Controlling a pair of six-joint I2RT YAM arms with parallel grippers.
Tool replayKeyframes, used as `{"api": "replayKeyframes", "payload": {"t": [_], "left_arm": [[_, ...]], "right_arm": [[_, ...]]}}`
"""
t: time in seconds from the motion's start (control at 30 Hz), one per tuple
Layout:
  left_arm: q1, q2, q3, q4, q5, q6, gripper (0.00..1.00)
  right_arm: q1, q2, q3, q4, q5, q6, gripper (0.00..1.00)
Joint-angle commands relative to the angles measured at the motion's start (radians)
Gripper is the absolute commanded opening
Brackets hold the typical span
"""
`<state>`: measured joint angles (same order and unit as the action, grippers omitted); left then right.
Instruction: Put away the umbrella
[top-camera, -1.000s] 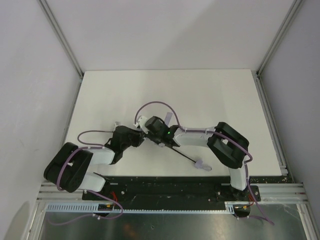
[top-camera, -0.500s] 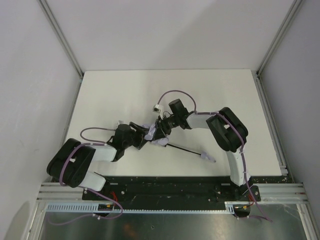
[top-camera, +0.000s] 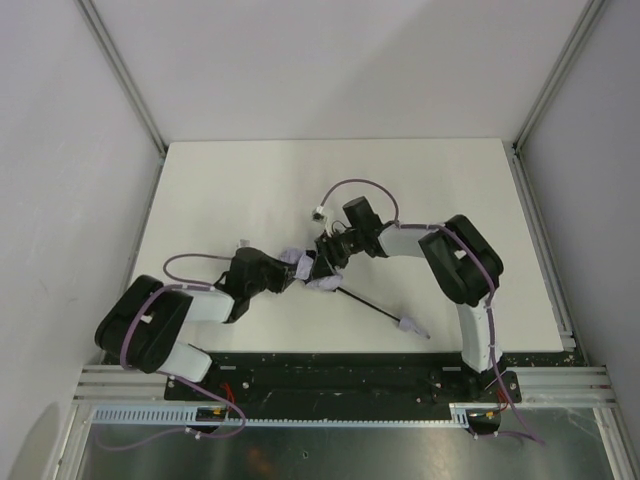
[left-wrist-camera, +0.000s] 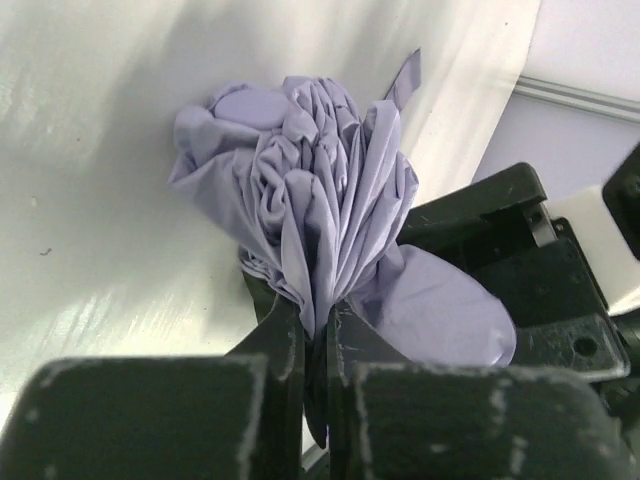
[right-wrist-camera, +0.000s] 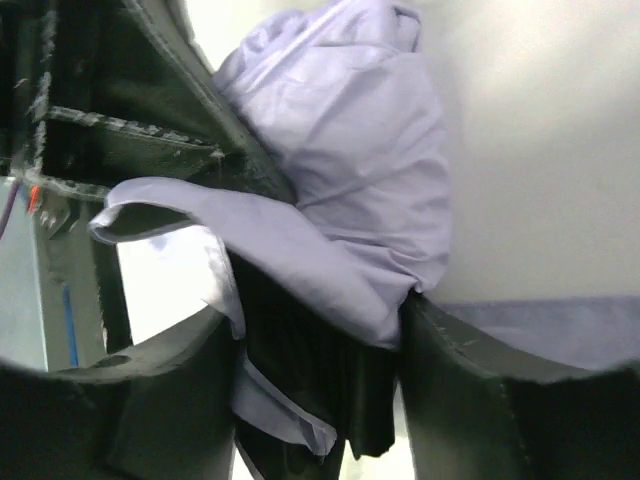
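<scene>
Left gripper (left-wrist-camera: 315, 335) is clamped down tight, jaws all but touching, and what I've got between them is a thin sheaf of pleats at the base of the canopy (left-wrist-camera: 300, 190). I'm pinching there because that is where the folds gather into one narrow neck, so a small bite holds the whole bundle. The umbrella (top-camera: 365, 303) lies on the white table (top-camera: 420, 190), in the middle toward the near edge, with the bunched cloth right between my two wrists. The thin black shaft (top-camera: 372, 307) runs off to my right and toward me, ending in the small pale handle (top-camera: 408, 326), which rests flat on the surface well clear of both hands. My right gripper (right-wrist-camera: 312, 365) comes in from the opposite side, jaws standing roughly half apart and straddling the bundle. Cloth touches the inner faces of both fingers, but I can't tell whether that's a squeeze or just contact. Working face to face like this makes sense to me: one hand anchors, the other gathers and tidies the loose flaps. The fabric is pale lavender-grey, thin and matte, creased into sharp radiating pleats on my left side. On the right it's smoother and puffier, with one limp flap draped over the finger. It's soft stuff and I judge it will slip and spring back open if the grip eases.
</scene>
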<state>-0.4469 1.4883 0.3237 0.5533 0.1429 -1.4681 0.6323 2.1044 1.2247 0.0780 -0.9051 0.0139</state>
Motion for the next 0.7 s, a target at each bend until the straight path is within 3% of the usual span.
{"api": "replayKeyframes", "payload": {"t": [0.0, 0.07, 0.13, 0.4, 0.47, 0.57, 0.67], "left_arm": [[-0.016, 0.022, -0.054, -0.180, -0.102, 0.146, 0.00], [-0.016, 0.014, -0.055, -0.180, -0.098, 0.144, 0.00], [-0.016, 0.012, -0.055, -0.181, -0.093, 0.141, 0.00], [-0.019, 0.025, -0.053, -0.180, -0.080, 0.133, 0.00], [-0.019, 0.024, -0.055, -0.180, -0.076, 0.128, 0.00], [-0.021, 0.013, -0.056, -0.179, -0.072, 0.128, 0.00], [-0.021, 0.000, -0.060, -0.180, -0.070, 0.130, 0.00]], "right_arm": [[0.094, -0.095, -0.059, -0.187, 0.278, 0.046, 0.74], [0.125, -0.154, -0.068, -0.217, 0.427, 0.044, 0.88], [0.160, -0.204, -0.077, -0.245, 0.565, 0.027, 0.94], [0.315, -0.234, -0.072, -0.220, 1.017, -0.050, 0.99], [0.330, -0.195, -0.060, -0.191, 1.099, -0.049, 0.96], [0.339, -0.125, -0.051, -0.179, 1.179, -0.042, 0.84], [0.332, -0.060, -0.054, -0.174, 1.191, -0.039, 0.56]]}}
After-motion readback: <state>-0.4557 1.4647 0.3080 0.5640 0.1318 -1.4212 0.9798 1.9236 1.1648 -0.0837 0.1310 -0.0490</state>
